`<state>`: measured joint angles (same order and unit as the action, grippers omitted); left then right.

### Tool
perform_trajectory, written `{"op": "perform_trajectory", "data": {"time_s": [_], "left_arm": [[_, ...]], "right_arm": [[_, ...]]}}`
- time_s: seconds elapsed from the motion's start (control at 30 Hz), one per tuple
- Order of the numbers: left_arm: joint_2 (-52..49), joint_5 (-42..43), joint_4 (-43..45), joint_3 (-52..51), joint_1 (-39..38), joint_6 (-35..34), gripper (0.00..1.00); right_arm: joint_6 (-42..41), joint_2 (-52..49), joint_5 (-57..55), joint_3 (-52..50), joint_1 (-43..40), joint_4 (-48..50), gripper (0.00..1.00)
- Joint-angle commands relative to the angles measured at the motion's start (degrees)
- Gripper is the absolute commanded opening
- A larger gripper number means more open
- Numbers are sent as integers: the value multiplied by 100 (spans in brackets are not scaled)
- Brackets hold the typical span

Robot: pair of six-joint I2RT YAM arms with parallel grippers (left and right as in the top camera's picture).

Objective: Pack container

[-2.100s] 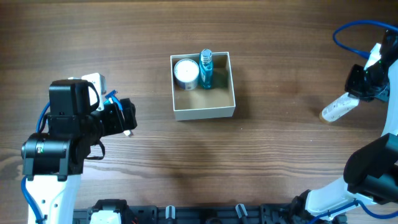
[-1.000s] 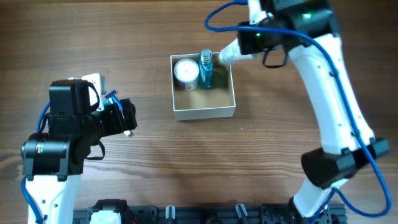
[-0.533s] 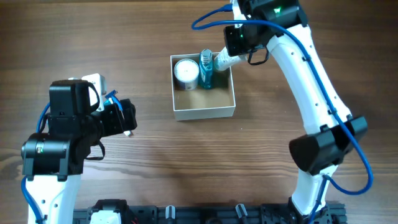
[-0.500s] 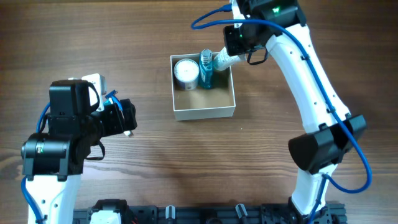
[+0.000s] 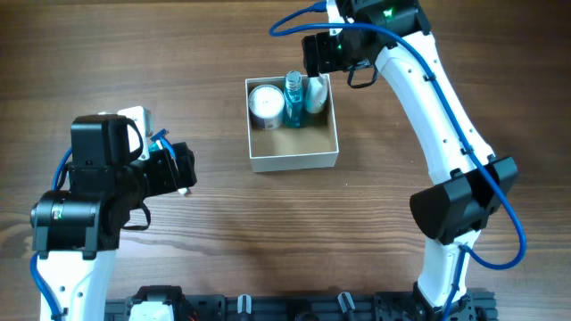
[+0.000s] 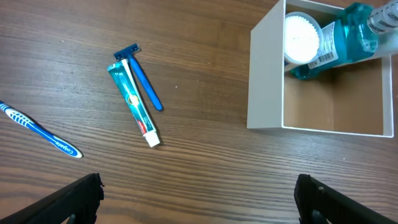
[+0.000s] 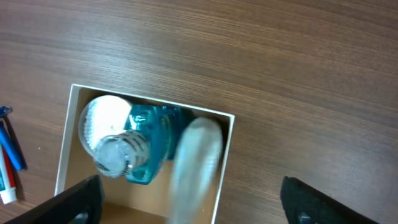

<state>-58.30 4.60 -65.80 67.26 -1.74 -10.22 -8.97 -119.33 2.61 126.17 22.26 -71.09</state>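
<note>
Wooden tabletop (image 5: 428, 267), right gripper (image 5: 321, 55) hanging with fingers spread wide over the container's (image 5: 294, 160) far corner. A blurred white tube (image 7: 198, 158) sits directly beneath it, beside the blue bottle (image 5: 295, 100). The left gripper (image 6: 199, 202) is also spread and empty, with the container ahead to its right.

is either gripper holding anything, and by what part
Nothing is held. Both the left gripper and right gripper are open; the white tube, blurred, is in the container, clear of the right fingers.

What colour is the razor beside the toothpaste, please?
The slim razor is blue, clearest in left wrist view.
</note>
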Motion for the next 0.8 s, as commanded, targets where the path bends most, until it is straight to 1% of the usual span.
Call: {"op": "perform_trajectory", "data": {"time_s": [0.0, 0.03, 0.07, 0.13, 0.2, 0.3, 0.4, 0.47, 0.53, 0.6, 0.67, 0.73, 0.77], "left_arm": [[0, 90, -9, 116, 37, -57, 100], [0, 90, -9, 116, 37, -57, 100], [0, 90, -11, 116, 37, -57, 100], [0, 92, -7, 116, 37, -57, 100], [2, 92, 2, 116, 37, -59, 100], [0, 92, 37, 116, 37, -59, 100], [0, 92, 39, 116, 37, -57, 100], [0, 92, 63, 116, 37, -61, 100], [0, 90, 59, 116, 37, -111, 100], [0, 90, 66, 116, 37, -243, 100], [0, 87, 76, 116, 37, -249, 100], [0, 87, 81, 116, 37, -251, 100], [0, 87, 79, 116, 37, -262, 100]], "right_arm": [[-13, -61, 90, 160, 9, -7, 96], [-11, -61, 87, 160, 9, -4, 96], [-15, -57, 37, 160, 7, -7, 99], [-232, 76, -345, 162, 7, -9, 100], [-616, 444, -929, 166, -26, 22, 100], [-656, 1132, -1255, 166, -177, 55, 100], [-874, 1757, -1250, 166, -546, -61, 100], [-1202, 2092, -1237, 164, -922, -365, 100], [-1392, 2275, -1051, 164, -1366, -881, 100], [-1392, 2326, -780, 164, -1884, -1506, 100], [-1342, 2326, -636, 162, -2223, -2002, 100], [-942, 2437, -302, 59, -2371, -2103, 100], [-883, 2533, -118, -39, -2389, -2105, 100]]}}
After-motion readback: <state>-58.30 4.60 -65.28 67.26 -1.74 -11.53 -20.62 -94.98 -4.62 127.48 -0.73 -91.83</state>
